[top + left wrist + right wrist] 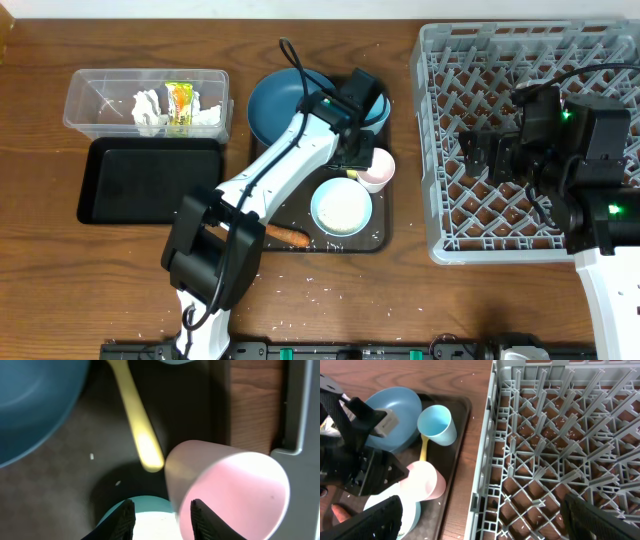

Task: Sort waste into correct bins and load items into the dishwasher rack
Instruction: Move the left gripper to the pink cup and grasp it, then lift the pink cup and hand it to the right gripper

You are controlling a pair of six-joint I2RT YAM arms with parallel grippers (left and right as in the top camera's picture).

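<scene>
My left gripper (162, 520) straddles the rim of the white-pink cup (235, 485): one finger is inside it, the other outside over the pale blue bowl (150, 520). A gap still shows between the outer finger and the cup wall, so it is open. The cup stands upright. The yellow spoon (137, 425) lies beside the dark blue plate (30, 405). The light blue cup (436, 424) stands behind them. My right gripper (482, 520) hangs wide open over the grey dishwasher rack (560, 450), holding nothing.
The clear tub (148, 100) at the left holds tissues (150, 108) and a wrapper (180, 105). The black tray (150, 180) lies in front of it. A carrot (288, 236) rests on the brown serving tray (375, 235). Rice grains (320, 290) dot the table.
</scene>
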